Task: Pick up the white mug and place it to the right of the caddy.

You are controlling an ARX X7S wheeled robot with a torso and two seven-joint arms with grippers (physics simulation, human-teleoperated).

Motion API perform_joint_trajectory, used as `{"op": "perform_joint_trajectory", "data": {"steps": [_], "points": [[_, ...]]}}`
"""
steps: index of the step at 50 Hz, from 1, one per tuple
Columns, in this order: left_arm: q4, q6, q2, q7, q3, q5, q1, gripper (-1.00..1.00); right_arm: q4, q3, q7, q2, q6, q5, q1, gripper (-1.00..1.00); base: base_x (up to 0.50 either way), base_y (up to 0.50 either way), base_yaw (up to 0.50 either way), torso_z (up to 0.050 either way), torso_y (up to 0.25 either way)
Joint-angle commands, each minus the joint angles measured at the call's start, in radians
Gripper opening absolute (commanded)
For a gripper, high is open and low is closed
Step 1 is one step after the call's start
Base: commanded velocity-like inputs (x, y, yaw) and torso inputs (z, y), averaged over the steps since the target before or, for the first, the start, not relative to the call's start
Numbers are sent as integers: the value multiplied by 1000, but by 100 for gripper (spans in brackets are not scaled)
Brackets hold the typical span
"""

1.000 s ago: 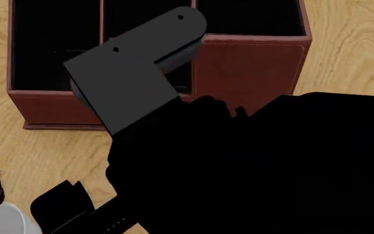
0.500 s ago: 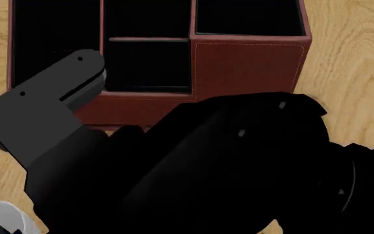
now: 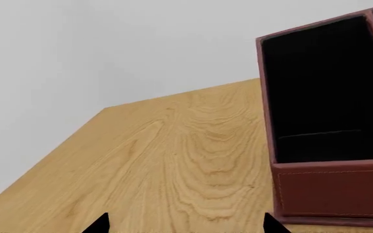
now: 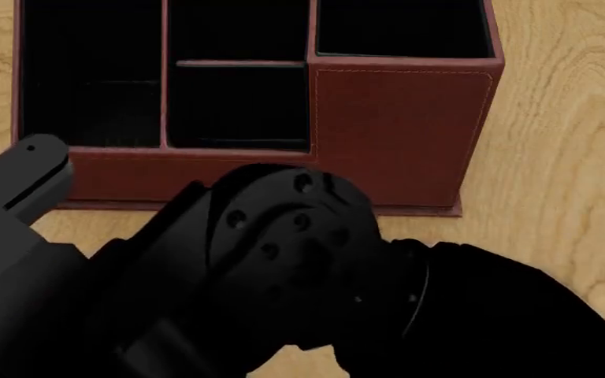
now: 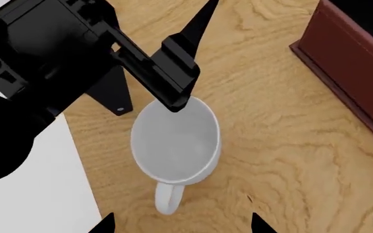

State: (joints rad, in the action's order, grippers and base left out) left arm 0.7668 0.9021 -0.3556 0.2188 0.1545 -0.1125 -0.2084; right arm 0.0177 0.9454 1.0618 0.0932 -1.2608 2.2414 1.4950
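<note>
The white mug point(image 5: 173, 143) stands upright on the wooden table, its loop handle point(image 5: 165, 200) pointing toward my right gripper point(image 5: 181, 224). That gripper is open and empty just above the mug, with the handle still ahead of its fingertips point(image 5: 105, 224). The reddish-brown caddy point(image 4: 397, 126) with black compartments stands at the back in the head view. It also shows in the right wrist view point(image 5: 355, 73) and the left wrist view point(image 3: 332, 189). My left gripper point(image 3: 186, 225) is open and empty over bare table beside the caddy. In the head view my arms hide the mug.
The table's edge point(image 5: 76, 145) runs close beside the mug, with white floor beyond it. My left arm's black gripper body point(image 5: 154, 68) overlaps the mug's far rim in the right wrist view. My grey left arm point(image 4: 9, 213) and black right arm point(image 4: 302, 260) fill the lower head view.
The grey left arm link has swung down and left, off the caddy's front. The black right arm has shifted left and lower, uncovering the caddy's right side.
</note>
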Motion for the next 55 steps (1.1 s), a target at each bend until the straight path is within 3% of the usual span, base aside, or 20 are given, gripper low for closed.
{"op": "perform_joint_trajectory", "data": {"steps": [1,14,39,55], "points": [[4,-3,-3,3,10,-3,10,100,-71,-3,-157,-48,-49,-162,-37,100,0,0,0,0,0],[-24,-29,-4,5,1,-1,13,100,-118,31,-302,-57,-43,-301,-88,100,0,0,0,0,0],[-44,-55,-8,9,15,-6,34,100,-171,152,-447,-81,9,-379,-87,100,0,0,0,0,0],[-56,-65,-11,11,19,-10,35,100,-222,301,-635,-89,119,-450,-54,100,0,0,0,0,0]]}}
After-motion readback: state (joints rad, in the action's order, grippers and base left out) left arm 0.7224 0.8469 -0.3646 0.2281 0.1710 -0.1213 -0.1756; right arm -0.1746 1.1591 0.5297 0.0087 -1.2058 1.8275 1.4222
